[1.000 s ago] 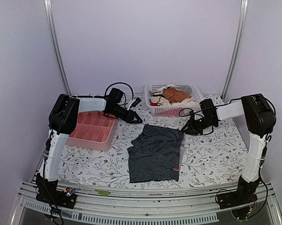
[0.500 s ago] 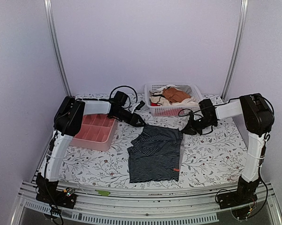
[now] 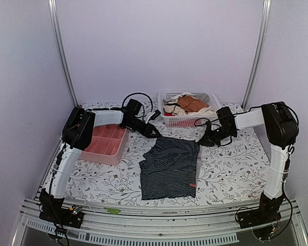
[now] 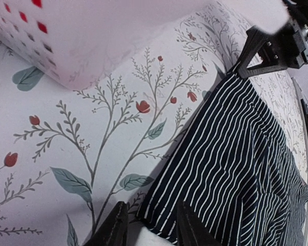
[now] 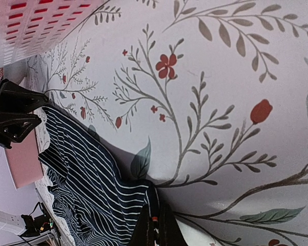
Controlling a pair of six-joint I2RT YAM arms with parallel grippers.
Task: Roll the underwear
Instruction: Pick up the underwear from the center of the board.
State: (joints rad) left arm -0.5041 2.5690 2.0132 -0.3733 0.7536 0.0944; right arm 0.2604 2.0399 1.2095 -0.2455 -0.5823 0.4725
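Wrist views are showing what overhead hides: right gripper [image 5: 155, 219] pinching the underwear [image 5: 92, 177] corner, left gripper [image 4: 151, 211] spread astride another

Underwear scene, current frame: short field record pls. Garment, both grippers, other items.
underwear: spread out, not yet rolled
left gripper: open, fingers straddle the far left corner
right gripper: shut, pinching the far right corner
basket: white, beyond the underwear, holds clothes
tray: pink, with compartments, left of the underwear
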